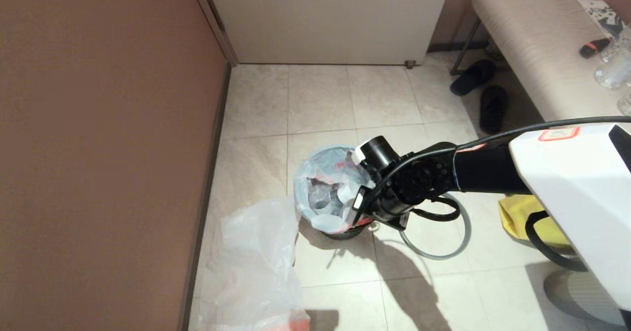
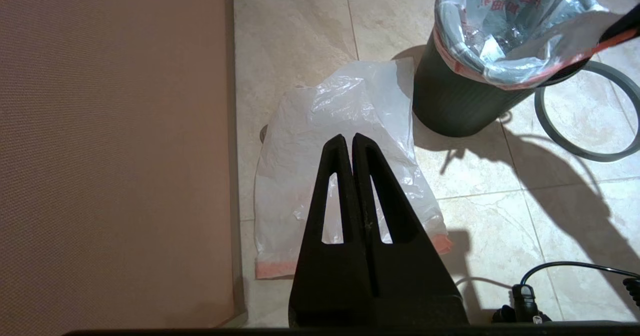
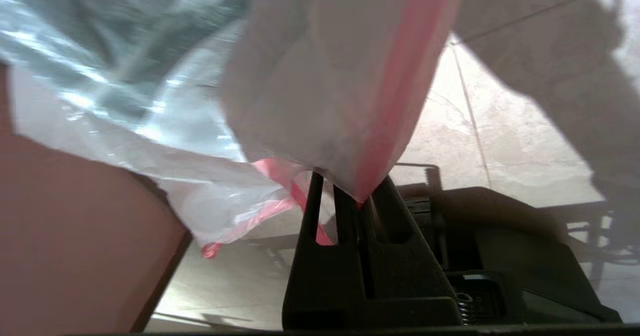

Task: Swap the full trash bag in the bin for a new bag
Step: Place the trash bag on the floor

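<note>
Head view: right gripper (image 1: 356, 211) pinched shut on full trash bag (image 1: 323, 193) hem at bin (image 1: 340, 232) rim's 4 o'clock; clear bottles inside. New bag (image 1: 256, 267) flat at bin's 8 o'clock. Left gripper (image 2: 351, 143) closed, empty.

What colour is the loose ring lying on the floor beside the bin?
Grey. The ring shows best in the left wrist view, beside the black bin.

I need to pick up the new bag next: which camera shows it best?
The left wrist view: the new bag lies flat on the floor beside the bin, its whole outline and orange hem visible under the closed left gripper. The head view cuts it off at the bottom edge; the right wrist view shows only part of it.
</note>
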Available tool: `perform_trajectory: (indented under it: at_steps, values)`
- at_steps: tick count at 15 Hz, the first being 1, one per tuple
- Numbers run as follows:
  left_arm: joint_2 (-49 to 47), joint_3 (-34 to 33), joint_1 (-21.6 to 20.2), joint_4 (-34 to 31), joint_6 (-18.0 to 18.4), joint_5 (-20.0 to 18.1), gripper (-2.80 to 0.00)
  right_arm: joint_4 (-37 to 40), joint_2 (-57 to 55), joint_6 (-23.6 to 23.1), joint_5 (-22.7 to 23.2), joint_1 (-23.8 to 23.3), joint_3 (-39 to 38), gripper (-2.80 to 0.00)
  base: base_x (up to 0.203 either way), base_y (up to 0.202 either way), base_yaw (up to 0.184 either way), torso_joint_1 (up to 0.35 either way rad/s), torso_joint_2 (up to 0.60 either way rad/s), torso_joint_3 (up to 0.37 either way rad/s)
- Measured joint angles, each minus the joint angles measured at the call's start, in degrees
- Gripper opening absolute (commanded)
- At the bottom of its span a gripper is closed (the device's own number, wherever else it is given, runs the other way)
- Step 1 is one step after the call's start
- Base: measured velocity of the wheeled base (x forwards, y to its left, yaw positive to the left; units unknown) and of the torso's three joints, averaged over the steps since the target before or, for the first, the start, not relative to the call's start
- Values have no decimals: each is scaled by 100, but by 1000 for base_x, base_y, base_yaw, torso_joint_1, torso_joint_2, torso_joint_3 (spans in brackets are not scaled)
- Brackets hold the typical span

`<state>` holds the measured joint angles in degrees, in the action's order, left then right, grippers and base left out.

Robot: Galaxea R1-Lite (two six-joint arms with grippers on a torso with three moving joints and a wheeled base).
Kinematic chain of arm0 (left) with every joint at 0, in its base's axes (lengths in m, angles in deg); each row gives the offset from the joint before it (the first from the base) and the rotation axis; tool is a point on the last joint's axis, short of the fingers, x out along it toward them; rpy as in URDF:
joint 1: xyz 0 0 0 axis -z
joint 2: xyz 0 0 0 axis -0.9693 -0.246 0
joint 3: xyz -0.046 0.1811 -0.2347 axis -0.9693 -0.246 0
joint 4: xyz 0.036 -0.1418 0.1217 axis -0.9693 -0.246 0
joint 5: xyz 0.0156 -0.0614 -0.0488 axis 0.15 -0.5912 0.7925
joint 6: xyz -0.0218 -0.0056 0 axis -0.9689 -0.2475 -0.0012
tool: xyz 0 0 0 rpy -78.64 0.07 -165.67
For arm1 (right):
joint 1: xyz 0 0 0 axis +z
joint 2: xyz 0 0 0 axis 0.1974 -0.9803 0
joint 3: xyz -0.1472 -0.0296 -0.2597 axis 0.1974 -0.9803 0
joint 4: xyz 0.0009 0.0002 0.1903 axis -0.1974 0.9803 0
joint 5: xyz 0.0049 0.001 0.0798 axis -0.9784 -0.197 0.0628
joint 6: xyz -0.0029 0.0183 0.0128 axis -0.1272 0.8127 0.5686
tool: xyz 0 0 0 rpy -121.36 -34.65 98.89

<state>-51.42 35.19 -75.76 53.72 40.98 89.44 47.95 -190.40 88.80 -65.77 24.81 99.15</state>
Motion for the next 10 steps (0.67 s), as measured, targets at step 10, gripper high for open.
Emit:
perform_trajectory:
  at_steps: [10]
  values:
    - [0, 0, 0, -1, 0, -1, -280, 10, 291, -454, 492, 162, 657, -280, 0, 0, 0, 0, 0, 0]
